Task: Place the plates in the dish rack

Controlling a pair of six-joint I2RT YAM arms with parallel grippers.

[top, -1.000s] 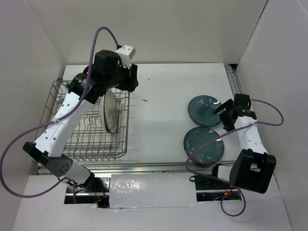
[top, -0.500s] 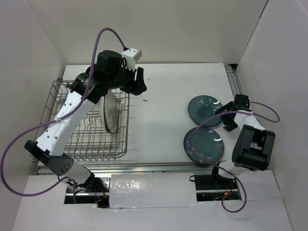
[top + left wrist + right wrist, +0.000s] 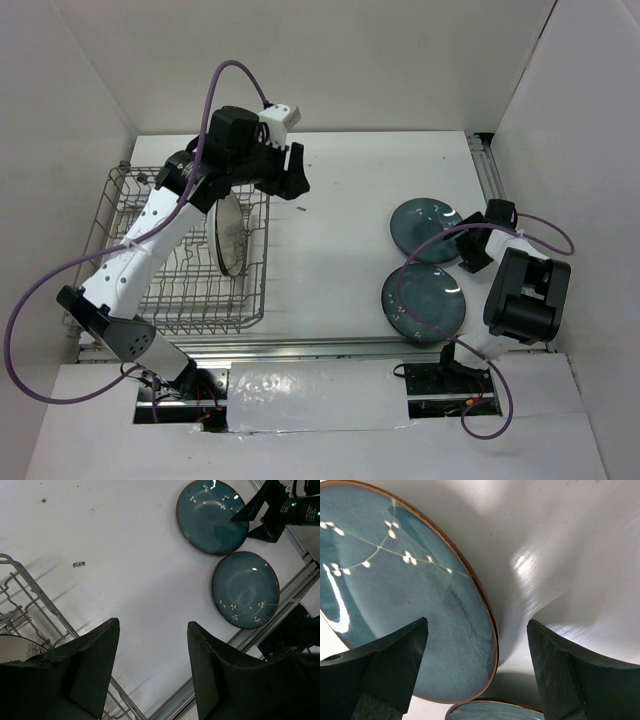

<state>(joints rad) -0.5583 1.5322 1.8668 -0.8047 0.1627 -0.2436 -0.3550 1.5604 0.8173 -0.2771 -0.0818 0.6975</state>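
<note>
The grey wire dish rack (image 3: pixel 170 270) stands at the left, with one cream plate (image 3: pixel 230 236) upright between its tines. My left gripper (image 3: pixel 298 168) hangs open and empty just right of the rack, above bare table. In the left wrist view the left gripper (image 3: pixel 153 625) looks down past the rack's edge (image 3: pixel 30 597) towards two dark teal plates (image 3: pixel 212 517) (image 3: pixel 245 590). Both lie flat at the right (image 3: pixel 422 228) (image 3: pixel 424 302). My right gripper (image 3: pixel 467 246) is open and straddles the far plate's right rim (image 3: pixel 395 605); one finger is over the plate, the other over the table.
White walls enclose the table on three sides. A metal rail (image 3: pixel 487 170) runs along the right edge, close to the right arm. The near teal plate's rim (image 3: pixel 490 712) lies just below the right gripper. A small dark speck (image 3: pixel 300 208) marks the table.
The left gripper has swung right, away from the rack and the plate standing in it. The right arm has folded back and its gripper has dropped onto the far teal plate's rim, jaws slightly narrower.
</note>
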